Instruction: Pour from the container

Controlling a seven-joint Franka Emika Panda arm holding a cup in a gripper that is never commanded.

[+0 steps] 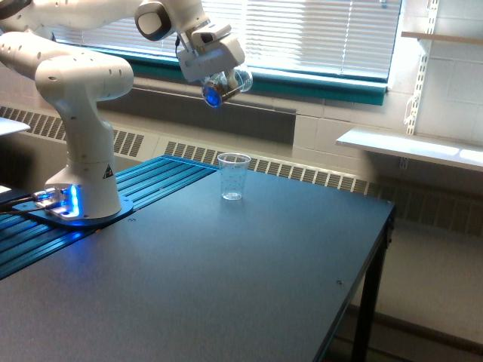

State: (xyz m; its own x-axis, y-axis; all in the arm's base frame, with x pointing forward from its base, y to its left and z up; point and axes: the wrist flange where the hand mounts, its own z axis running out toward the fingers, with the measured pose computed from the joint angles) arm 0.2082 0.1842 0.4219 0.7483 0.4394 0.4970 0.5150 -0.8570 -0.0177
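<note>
Exterior view: dark table (pixel 226 286), white arm (pixel 79 83) based on its left side. Gripper (pixel 224 84) up in the air in front of the blinds, closed on the container (pixel 240 78), tilted sideways. Ribbed cup (pixel 233 176) upright on the table below, well apart from it.

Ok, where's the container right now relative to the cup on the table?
In the exterior view, the container sits in the gripper, high up, above the ribbed cup standing on the table.
</note>
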